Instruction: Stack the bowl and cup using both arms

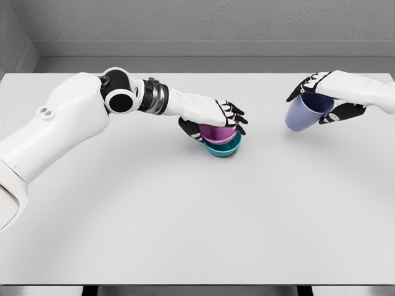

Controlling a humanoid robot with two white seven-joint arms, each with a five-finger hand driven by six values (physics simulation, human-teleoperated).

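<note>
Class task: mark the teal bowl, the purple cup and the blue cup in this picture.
teal bowl [223, 148], head view, front outer wall.
purple cup [216, 132], head view, side wall under the fingers.
blue cup [300, 115], head view, outer side wall.

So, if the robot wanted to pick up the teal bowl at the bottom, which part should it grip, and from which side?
Probably the rim of the teal bowl on its near, right-hand side. The purple bowl sits inside it and the left hand covers the top and far-left side, so only that curved outer edge shows free. Coming in low from the front seems best.
</note>
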